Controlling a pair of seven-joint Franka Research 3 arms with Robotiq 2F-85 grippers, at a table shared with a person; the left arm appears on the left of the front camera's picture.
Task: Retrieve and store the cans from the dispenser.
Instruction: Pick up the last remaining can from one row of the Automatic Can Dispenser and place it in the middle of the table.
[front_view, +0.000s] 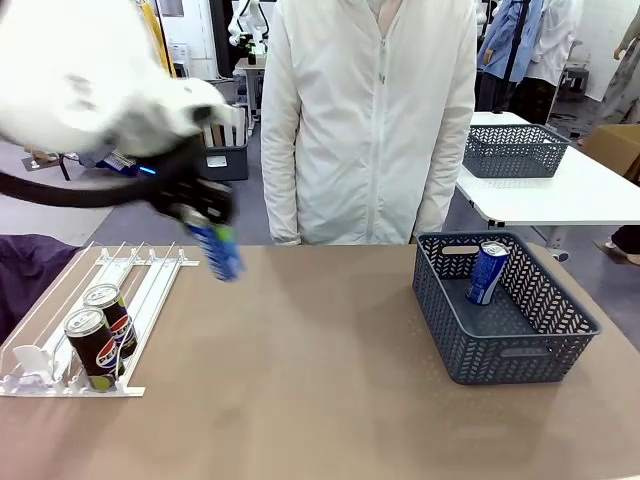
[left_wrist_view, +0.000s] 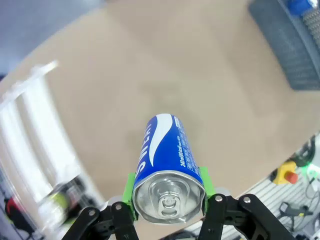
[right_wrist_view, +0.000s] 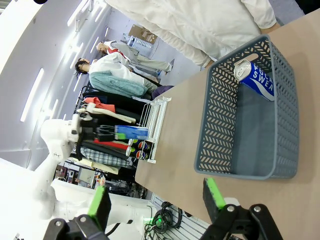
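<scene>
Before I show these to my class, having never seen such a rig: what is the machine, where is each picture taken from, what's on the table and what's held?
These are two white robot arms at a brown table, with a person in a white jacket at the far side. The front picture comes from a fixed camera between the arms; the other two come from cameras on each wrist, looking along the fingers. The left arm's fingers are shut on a blue can, held above the table. The right arm's fingers are open and empty. On the table lie a white dispenser with two black Pepsi cans in it, and a grey basket with another blue can leaning inside.
</scene>
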